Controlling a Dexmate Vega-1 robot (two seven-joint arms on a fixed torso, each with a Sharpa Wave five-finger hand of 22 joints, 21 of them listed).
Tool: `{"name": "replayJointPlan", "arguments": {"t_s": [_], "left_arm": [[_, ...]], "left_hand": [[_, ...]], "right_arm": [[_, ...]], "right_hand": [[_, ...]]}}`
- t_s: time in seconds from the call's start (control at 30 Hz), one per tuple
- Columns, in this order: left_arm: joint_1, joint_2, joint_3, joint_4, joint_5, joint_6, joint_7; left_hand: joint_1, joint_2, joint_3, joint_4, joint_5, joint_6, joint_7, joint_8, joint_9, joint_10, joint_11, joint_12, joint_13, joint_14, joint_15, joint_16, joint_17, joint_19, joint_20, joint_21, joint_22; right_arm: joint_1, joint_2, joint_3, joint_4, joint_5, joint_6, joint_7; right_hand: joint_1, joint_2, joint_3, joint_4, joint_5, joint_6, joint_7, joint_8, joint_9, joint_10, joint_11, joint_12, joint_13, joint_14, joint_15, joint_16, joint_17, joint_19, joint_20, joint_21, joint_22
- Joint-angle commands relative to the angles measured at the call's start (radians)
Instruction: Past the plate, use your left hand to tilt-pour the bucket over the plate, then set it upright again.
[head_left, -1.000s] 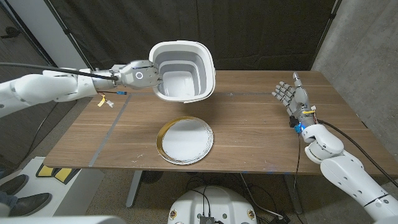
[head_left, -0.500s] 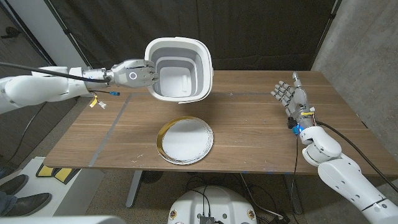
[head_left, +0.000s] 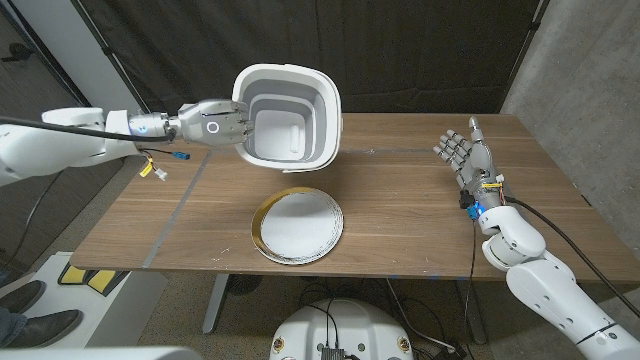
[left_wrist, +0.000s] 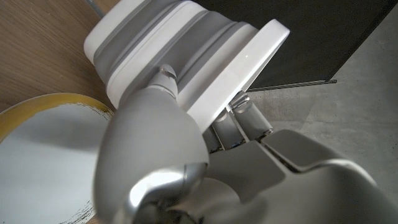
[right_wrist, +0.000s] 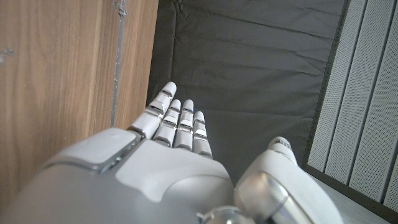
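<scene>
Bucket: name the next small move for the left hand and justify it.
Probably rotate the bucket back toward upright. The left hand grips its rim with the mouth tipped toward the camera, held in the air just past the plate; nothing shows inside it.

the bucket is white with grey ribbed, collapsible walls and a broad white rim. it hangs in the air past the plate, tipped so its open mouth faces up toward the camera, its inside bare as far as can be seen. the plate is round and white with a thin gold edge, lying flat on the wooden table, near the front edge, just beneath and before the bucket.
</scene>
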Motion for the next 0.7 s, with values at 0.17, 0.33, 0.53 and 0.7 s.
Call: {"name": "replayJointPlan", "arguments": {"t_s": [0.17,0.33,0.53,0.7], "left_arm": [[-0.149,0.042,0.13,-0.066,0.049,-0.042,-0.099],[-0.213,0.042,0.183,-0.082,0.06,-0.053,-0.101],[-0.251,0.042,0.206,-0.098,0.063,-0.088,-0.123],[-0.253,0.042,0.168,-0.119,0.05,-0.152,-0.17]], "left_hand": [[0.005,-0.003,0.011,-0.001,0.003,0.015,-0.003,0.004,0.001,0.011,-0.004,-0.003,0.005,0.015,-0.013,0.007,0.003,0.006,-0.003,0.002,0.002],[0.006,-0.005,0.012,-0.002,0.003,0.018,-0.01,0.002,-0.001,0.011,-0.005,-0.003,0.007,0.014,-0.013,0.006,0.003,0.004,-0.003,0.0,0.002],[0.007,-0.007,0.013,-0.003,0.003,0.028,-0.017,0.003,-0.003,0.012,-0.013,-0.005,0.008,0.014,-0.014,0.005,0.004,0.001,-0.005,-0.002,0.003],[0.007,-0.009,0.014,-0.003,0.004,0.034,-0.021,0.002,-0.006,0.011,-0.016,-0.006,0.011,0.011,-0.014,0.004,0.004,-0.003,-0.006,-0.004,0.003]], "right_arm": [[-0.004,0.037,-0.02,0.04,-0.024,0.086,0.03],[-0.01,0.046,-0.023,0.048,-0.027,0.107,0.034],[-0.013,0.048,-0.024,0.05,-0.027,0.116,0.036],[-0.011,0.047,-0.026,0.052,-0.025,0.116,0.037]], "right_hand": [[0.0,0.008,-0.004,0.003,0.007,0.009,-0.002,-0.001,0.002,0.009,-0.004,-0.005,0.003,0.01,-0.001,0.001,0.002,0.01,-0.02,-0.003,0.005],[0.0,0.008,-0.004,0.003,0.007,0.01,-0.001,-0.001,0.002,0.01,-0.004,-0.005,0.003,0.01,0.0,0.001,0.002,0.01,-0.019,-0.003,0.005],[0.0,0.008,-0.005,0.003,0.007,0.009,-0.001,-0.001,0.002,0.01,-0.005,-0.006,0.003,0.01,0.0,0.001,0.002,0.011,-0.019,-0.003,0.005],[0.0,0.009,-0.005,0.003,0.007,0.009,-0.001,-0.001,0.002,0.01,-0.005,-0.006,0.003,0.01,0.001,0.001,0.002,0.011,-0.019,-0.003,0.005]]}}
